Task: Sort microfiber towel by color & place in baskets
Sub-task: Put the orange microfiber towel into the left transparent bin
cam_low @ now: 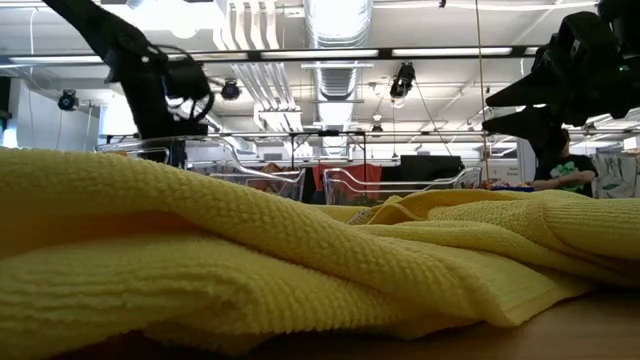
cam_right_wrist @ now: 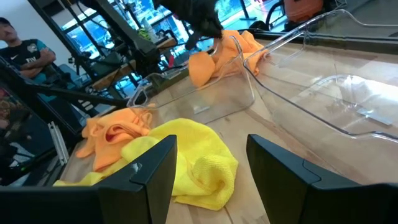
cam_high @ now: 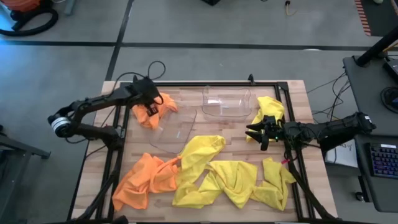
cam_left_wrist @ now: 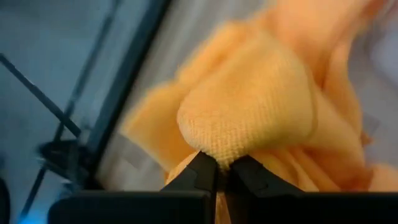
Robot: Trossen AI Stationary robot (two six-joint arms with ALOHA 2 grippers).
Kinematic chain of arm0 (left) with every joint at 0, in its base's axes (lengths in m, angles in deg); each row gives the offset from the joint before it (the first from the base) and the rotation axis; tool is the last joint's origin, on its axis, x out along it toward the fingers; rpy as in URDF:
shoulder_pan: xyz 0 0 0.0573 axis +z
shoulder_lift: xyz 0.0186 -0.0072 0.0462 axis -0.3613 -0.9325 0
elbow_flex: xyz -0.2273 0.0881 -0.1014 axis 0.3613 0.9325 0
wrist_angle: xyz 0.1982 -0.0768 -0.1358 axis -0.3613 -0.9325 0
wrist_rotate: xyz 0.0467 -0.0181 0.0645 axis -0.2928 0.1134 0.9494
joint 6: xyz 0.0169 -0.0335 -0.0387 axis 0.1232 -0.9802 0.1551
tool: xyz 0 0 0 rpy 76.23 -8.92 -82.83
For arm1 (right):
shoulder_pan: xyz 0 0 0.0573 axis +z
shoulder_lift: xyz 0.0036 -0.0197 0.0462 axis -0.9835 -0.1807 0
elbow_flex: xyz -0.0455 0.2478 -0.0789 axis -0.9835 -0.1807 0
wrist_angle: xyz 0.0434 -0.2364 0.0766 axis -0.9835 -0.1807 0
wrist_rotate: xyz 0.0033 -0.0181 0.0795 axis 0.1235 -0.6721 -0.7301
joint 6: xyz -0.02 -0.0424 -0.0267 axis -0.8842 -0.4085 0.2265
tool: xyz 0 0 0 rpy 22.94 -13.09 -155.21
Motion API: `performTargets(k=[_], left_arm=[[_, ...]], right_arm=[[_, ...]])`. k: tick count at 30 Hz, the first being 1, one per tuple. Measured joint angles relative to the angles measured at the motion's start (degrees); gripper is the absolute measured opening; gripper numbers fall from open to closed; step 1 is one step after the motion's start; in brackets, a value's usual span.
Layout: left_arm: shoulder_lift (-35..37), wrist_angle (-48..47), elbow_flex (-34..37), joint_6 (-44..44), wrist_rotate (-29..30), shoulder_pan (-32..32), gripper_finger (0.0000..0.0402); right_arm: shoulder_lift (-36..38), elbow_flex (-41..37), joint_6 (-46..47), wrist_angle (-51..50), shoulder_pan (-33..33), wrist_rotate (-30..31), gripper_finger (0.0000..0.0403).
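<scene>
An orange towel (cam_high: 157,111) lies at the table's far left, beside a clear basket (cam_high: 177,129). My left gripper (cam_high: 149,109) is over it, shut on the cloth. A second clear basket (cam_high: 225,99) stands at the far middle. Another orange towel (cam_high: 144,180) lies crumpled at the near left, and several yellow towels (cam_high: 231,180) are spread along the near edge. One more yellow towel (cam_high: 269,109) lies at the far right. My right gripper (cam_high: 258,132) hovers part open over the near part of that towel, with nothing between its fingers (cam_right_wrist: 155,171). My left gripper pinches a bunched fold of the orange towel (cam_left_wrist: 219,154) between its two fingertips (cam_left_wrist: 202,171). The fingers slant down from above. The pinched part bulges out beyond the fingertips and hangs under the gripper (cam_right_wrist: 202,65). The rest of the cloth (cam_right_wrist: 249,43) trails onto the table behind the basket wall.
A black metal frame (cam_high: 118,155) runs round the table's edges. In the low view a yellow towel (cam_low: 300,270) fills the foreground. A person (cam_right_wrist: 28,53) stands beyond the table, and another sits (cam_low: 560,165) in the room behind it.
</scene>
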Motion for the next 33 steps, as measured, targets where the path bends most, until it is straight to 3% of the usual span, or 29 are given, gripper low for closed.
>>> performTargets(k=[13,19,28,33], left_arm=[[15.34,-2.65,-11.38,2.51,3.13,0.0,0.0],[19.83,-4.15,-19.42,6.38,10.33,0.0,0.0],[21.38,-2.38,-33.06,4.32,7.91,-0.13,0.0],[21.28,-2.07,-41.38,0.97,-0.04,-0.17,0.0]], right_arm=[[0.0,0.0,-0.03,0.27,-0.01,0.04,0.0189],[0.0,0.0,-0.07,0.27,-0.02,0.06,0.0189],[0.0,0.0,-0.5,0.27,-0.02,0.28,0.0189],[0.0,0.0,-0.5,0.27,-0.02,0.28,0.0189]])
